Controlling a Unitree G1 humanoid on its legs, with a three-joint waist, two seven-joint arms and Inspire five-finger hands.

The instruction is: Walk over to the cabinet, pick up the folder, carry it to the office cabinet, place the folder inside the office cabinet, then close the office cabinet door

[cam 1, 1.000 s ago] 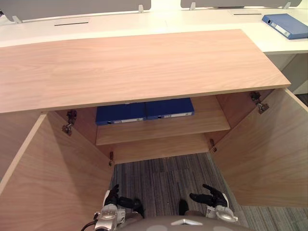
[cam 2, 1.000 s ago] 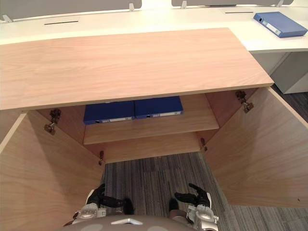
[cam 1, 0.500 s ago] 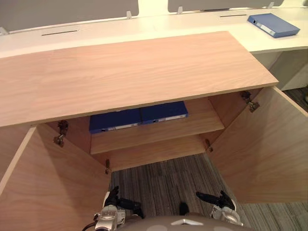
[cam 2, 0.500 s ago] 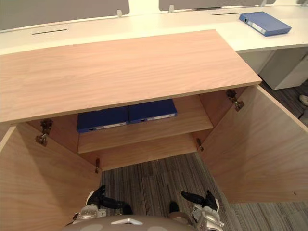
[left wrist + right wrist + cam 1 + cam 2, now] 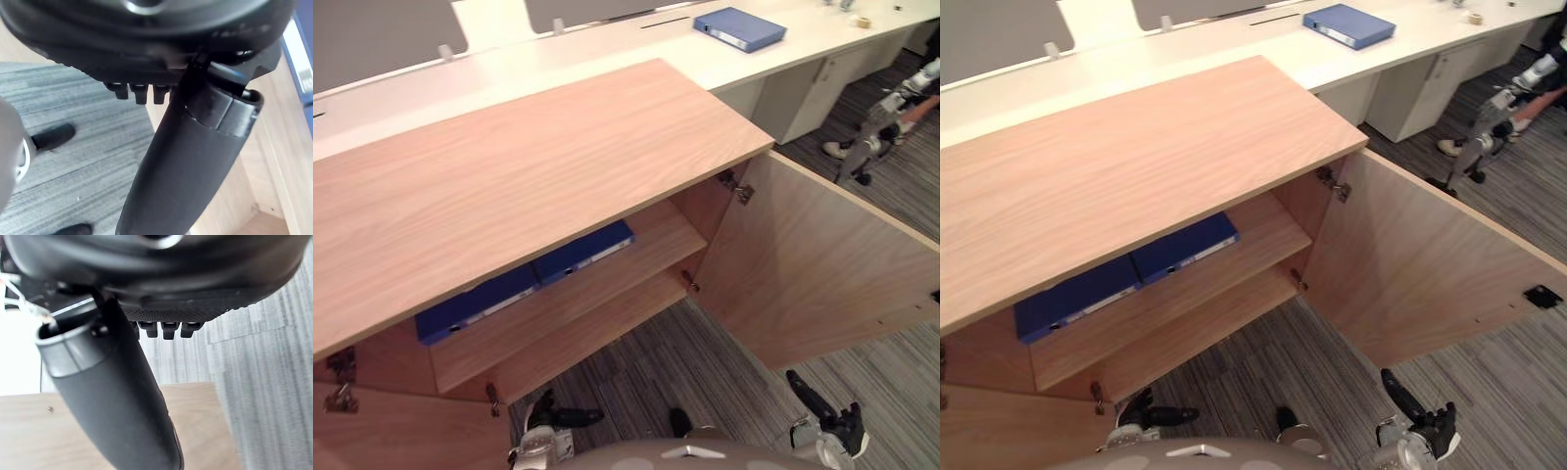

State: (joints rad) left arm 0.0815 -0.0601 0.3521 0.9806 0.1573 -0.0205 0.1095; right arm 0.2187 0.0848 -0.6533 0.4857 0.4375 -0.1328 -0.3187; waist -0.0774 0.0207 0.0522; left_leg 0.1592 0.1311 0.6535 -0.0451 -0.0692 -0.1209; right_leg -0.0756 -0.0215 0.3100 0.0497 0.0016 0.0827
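Observation:
Two blue folders [image 5: 582, 253] [image 5: 475, 304] lie flat side by side on the upper shelf inside the open wooden cabinet [image 5: 509, 186]. A third blue folder [image 5: 739, 27] lies on the white desk [image 5: 607, 49] behind it. My left hand [image 5: 548, 416] hangs low over the carpet in front of the cabinet, open and holding nothing. My right hand [image 5: 822, 419] hangs low in front of the open right door [image 5: 813, 264], fingers straight and empty. The left wrist view shows a folder's edge [image 5: 305, 73] on the shelf.
Both cabinet doors stand wide open; the left door [image 5: 372, 436] is at the lower left. White under-desk units [image 5: 793, 93] stand at the far right. Someone's shoe [image 5: 832, 149] and a grey limb [image 5: 891, 108] show on the striped carpet [image 5: 705, 372] there.
The camera has swung to the right, so the cabinet now sits to the left and slanted. My right hand now shows farther right, by the right door. The folders have not moved.

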